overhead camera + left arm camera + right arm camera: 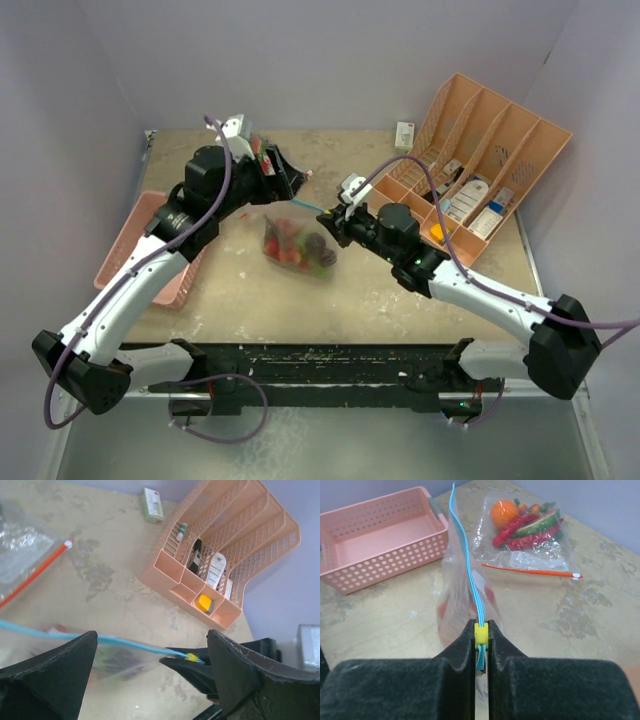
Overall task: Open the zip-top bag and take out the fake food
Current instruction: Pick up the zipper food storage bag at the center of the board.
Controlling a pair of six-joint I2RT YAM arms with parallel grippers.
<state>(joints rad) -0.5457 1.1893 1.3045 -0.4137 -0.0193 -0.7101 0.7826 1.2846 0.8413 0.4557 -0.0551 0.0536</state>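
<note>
The clear zip-top bag [298, 248] hangs over mid-table with fake food [312, 252] inside: red and dark pieces, seen as red blurs [490, 596] in the right wrist view. Its blue zip strip [465, 545] runs in a loose curve from the left gripper's side to a yellow slider [481, 632]. My right gripper [481, 630] is shut on that slider, and it shows in the left wrist view too [192, 657]. My left gripper [152, 667] stands open, its fingers wide on either side of the blue strip [125, 642] and off it. From above, the left gripper [290, 185] sits at the strip's far-left end.
A second clear bag [525, 525] with an orange zip holds an orange, chilies and a watermelon slice behind the first. A pink perforated basket [130, 235] stands at the left. A peach divided rack [480, 170] with bottles and boxes is at the right. A small white box [404, 133] lies at the back.
</note>
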